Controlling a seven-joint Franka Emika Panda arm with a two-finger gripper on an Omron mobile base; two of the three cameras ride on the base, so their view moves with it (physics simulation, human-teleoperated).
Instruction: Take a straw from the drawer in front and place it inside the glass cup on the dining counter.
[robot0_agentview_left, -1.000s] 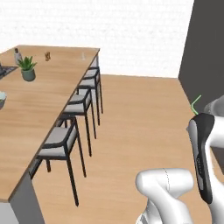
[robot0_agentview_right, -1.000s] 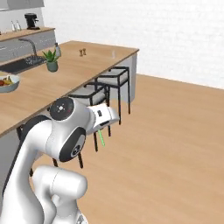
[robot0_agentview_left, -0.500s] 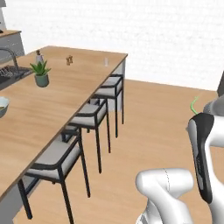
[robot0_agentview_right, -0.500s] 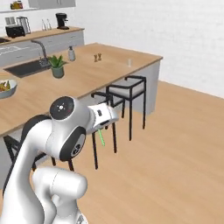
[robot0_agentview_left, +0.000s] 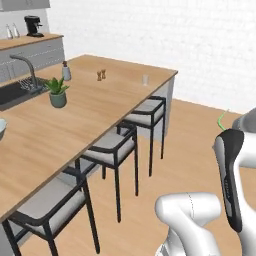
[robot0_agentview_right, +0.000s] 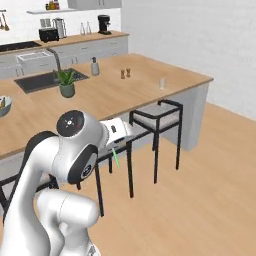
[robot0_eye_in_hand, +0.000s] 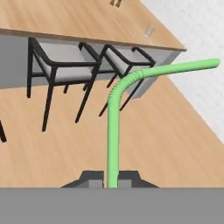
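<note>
straw (robot0_eye_in_hand: 113, 127) clamped in end effector (robot0_eye_in_hand: 111, 178) (glass cup (robot0_agentview_left: 145, 79) far off)

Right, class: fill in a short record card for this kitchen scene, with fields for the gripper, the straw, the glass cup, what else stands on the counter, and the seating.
gripper: shut on the straw
straw: green, bent near its top, rising from between the fingertips
glass cup: empty, upright near the far end of the dining counter
also on counter: two small shakers, potted plant, soap dispenser, sink
seating: black-framed stools along the counter's side
</note>
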